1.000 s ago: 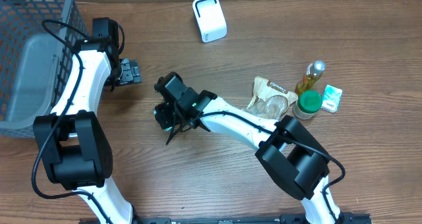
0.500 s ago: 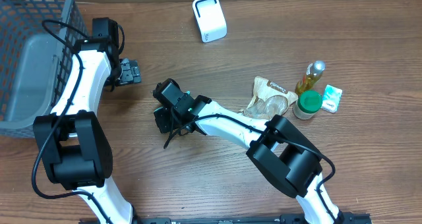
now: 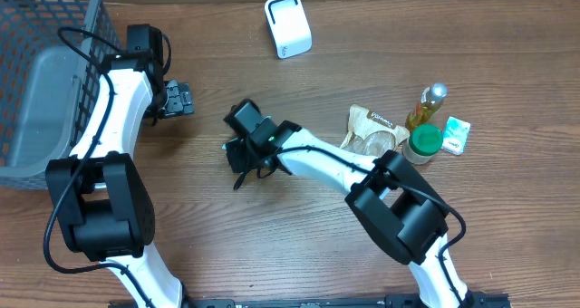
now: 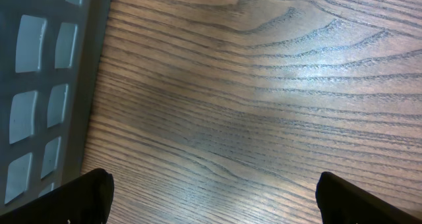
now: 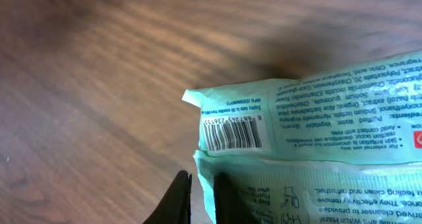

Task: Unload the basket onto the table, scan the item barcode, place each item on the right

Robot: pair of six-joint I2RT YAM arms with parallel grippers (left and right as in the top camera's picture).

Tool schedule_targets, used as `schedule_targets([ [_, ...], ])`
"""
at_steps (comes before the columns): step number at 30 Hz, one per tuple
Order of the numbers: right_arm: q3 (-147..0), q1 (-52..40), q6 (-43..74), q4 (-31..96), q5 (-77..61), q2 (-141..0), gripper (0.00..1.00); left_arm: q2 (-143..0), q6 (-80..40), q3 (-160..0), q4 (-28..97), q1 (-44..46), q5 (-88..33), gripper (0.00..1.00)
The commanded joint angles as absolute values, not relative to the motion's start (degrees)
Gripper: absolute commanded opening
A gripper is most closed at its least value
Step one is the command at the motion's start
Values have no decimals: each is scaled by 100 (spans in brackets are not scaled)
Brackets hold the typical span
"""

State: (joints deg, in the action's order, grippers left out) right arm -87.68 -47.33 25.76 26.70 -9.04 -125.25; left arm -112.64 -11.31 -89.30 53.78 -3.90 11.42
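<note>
Over the middle of the wooden counter [image 3: 299,254], the right fingers [image 5: 179,201] pinch the corner seam of a pale green packet [image 5: 316,118] below its barcode [image 5: 231,133], probably light, limp and slippery, while the left fingers [image 4: 89,197] gape empty.

Brown wood table [image 3: 272,245], bit cluttered
Gray basket [image 3: 54,18] at left, white scanner [image 3: 287,24] up top; paper pouch [image 3: 370,132], oil bottle [image 3: 427,105], green-lidded jar [image 3: 422,143] and small green box [image 3: 457,134] bunched at right.
</note>
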Motion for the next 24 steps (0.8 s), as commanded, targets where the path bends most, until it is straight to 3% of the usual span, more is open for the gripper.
schedule_targets([
  [1, -8750, -4475, 2860, 2777, -867, -12538, 10, -11281, -1028, -9017, 5369, -449, 1219, 100],
  [12, -9087, -4056, 2838, 2963, -2115, -12411, 13, -11281, -1028, -9017, 5369, -447, 1219, 99],
  [15, -9253, -3992, 2574, 3114, -2112, -12230, 24, -11281, -1028, -9017, 5369, -449, 1219, 100],
  [18, -9271, -3887, 2342, 3114, -2102, -12084, 43, -11281, -1028, -9017, 5369, -447, 1219, 100],
  [24, -9266, -3577, 2346, 3382, -1389, -12075, 49, -11281, -1028, -9017, 5369, -449, 1219, 100],
])
